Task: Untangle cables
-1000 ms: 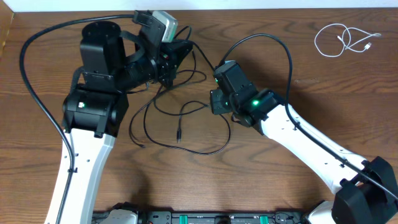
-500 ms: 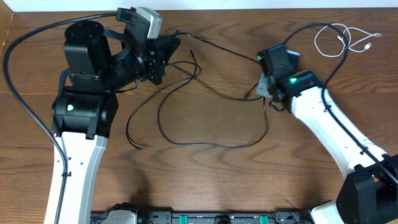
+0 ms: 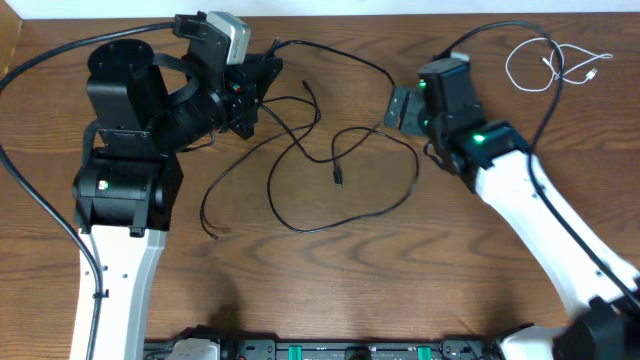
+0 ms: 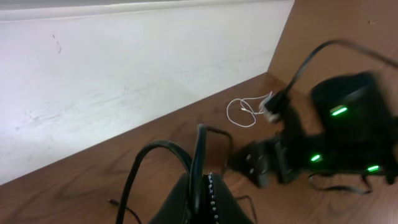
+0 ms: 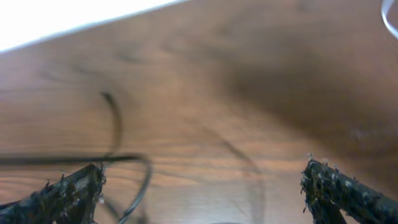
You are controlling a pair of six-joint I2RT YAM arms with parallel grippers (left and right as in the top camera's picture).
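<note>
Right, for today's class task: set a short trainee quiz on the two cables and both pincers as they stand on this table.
1. True or false: the white cable lies looped through the black cable.
2. Which pincer grips the black cable? A) left pincer B) right pincer C) both
3. Fill the gap: the right pincer's jaws stand ____, with nothing between them.

Key: 1 false, because the white cable lies apart at the table's far right corner. 2 A. 3 open.
</note>
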